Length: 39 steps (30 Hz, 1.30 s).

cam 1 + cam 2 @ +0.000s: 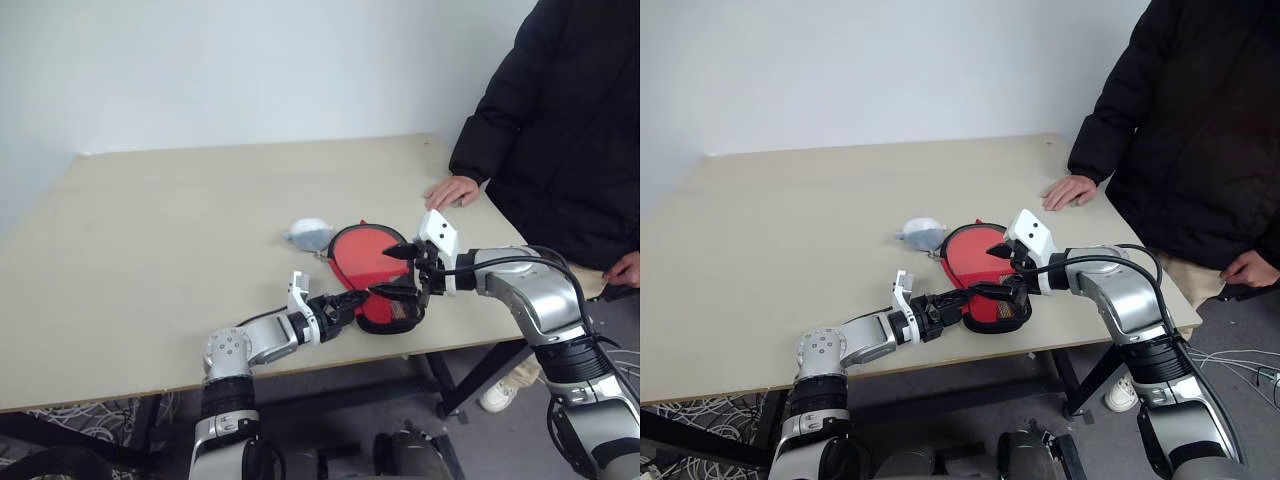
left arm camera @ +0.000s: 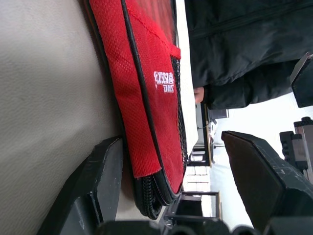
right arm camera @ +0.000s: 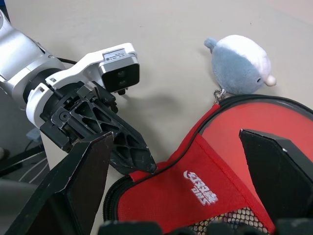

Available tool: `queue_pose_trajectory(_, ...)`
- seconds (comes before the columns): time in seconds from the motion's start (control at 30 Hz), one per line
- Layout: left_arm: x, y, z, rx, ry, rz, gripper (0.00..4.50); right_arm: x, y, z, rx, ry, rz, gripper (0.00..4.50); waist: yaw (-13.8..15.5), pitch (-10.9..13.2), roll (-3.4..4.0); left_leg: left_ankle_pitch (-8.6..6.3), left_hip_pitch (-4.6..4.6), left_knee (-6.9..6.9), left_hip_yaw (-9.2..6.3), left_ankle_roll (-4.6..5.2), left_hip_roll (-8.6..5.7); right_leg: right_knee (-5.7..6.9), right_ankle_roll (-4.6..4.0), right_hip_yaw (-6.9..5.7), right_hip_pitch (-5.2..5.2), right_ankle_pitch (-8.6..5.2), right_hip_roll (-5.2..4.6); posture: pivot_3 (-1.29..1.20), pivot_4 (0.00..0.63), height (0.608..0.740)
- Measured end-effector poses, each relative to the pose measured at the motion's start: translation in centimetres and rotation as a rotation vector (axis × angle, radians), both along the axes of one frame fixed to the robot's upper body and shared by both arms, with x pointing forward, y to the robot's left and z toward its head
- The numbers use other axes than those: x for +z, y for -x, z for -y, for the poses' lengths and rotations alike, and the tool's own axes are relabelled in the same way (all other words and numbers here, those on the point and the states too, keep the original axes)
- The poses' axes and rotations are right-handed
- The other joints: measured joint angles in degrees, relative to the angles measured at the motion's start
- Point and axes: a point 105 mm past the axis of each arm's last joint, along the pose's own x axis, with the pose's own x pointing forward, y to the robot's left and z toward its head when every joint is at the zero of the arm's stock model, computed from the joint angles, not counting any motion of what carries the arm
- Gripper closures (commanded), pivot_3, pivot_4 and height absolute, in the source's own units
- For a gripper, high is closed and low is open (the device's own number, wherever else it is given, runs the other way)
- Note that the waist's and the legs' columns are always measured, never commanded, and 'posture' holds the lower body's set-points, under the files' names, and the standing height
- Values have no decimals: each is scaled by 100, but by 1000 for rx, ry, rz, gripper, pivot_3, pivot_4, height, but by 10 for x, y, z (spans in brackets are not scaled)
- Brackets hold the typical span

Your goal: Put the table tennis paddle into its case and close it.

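The table (image 1: 150,230) is the biggest thing before me, a wide pale top, bare over its left half and far side. A person (image 1: 570,130) in a black coat stands at its right edge, one hand (image 1: 450,190) flat on the top.

Near the front edge lies the case (image 1: 375,270), red side up, its flap lying down, so the round red face of the table tennis paddle (image 3: 254,117) shows through its clear window; the handle I cannot see.

My right gripper (image 1: 402,272) hangs over the narrow end of the case with its fingers spread wide, one above and one below the flap's edge, closed on nothing.

My left gripper (image 1: 350,303) is at the case's near end, fingers apart, one fingertip (image 3: 139,161) touching the black zip trim; the case's end sits between my fingers, ungripped.

A small grey-white plush (image 3: 239,63) rests just beyond the case, touching its rim.
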Motion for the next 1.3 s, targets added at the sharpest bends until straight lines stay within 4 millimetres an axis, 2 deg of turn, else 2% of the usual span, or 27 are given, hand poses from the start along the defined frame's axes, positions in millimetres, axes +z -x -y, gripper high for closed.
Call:
queue_pose_trajectory(0.5, 3, 0, 7, -42, 24, 8, 1004, -4, 3, -1, 4, 0, -13, 0, 2, 1, 3, 2, -58, 0, -63, 1, -5, -43, 1, -63, -1, 1, -1, 0, 0, 740)
queue_pose_trajectory(0.6, 1, 0, 8, -46, 17, 7, 1479, -3, 4, -2, 8, -2, -15, 0, 4, 1, 3, 5, -73, 0, -65, 5, -7, -44, 1, -65, 0, 1, -2, 0, 0, 740)
queue_pose_trajectory(0.67, -1, -1, 8, -46, 6, 0, 2114, -3, 4, -1, 11, -3, -17, 0, 0, 0, 3, 15, -74, 0, -65, 22, -7, -44, 1, -65, -1, 1, -2, 0, 0, 740)
queue_pose_trajectory(0.77, -5, -1, 10, -47, -9, -10, 2817, -3, 4, 1, 14, 3, -19, 0, -2, 2, 6, 15, -74, 0, -65, 22, -5, -44, 1, -66, -3, 1, 0, 0, 0, 740)
queue_pose_trajectory(0.93, 1, -3, 13, -53, 5, 9, 4114, -3, 5, 3, 16, 6, -21, 0, 26, 2, 10, 19, -71, 3, -70, 25, -6, -44, 1, -71, 8, 1, -4, 0, 0, 740)
queue_pose_trajectory(1.0, 4, -4, 14, -54, 6, 17, 4477, -3, 5, 2, 18, 3, -22, 0, 33, 1, 13, 19, -71, 4, -76, 11, -11, -44, 1, -66, 12, 1, -4, 0, 0, 740)
queue_pose_trajectory(1.3, 4, -5, 13, -40, 2, 17, 4477, -2, 5, 4, 14, 8, -21, 0, 37, -1, 21, 30, -74, 4, -89, 8, -11, -41, 6, -69, 12, 4, -1, 0, 0, 740)
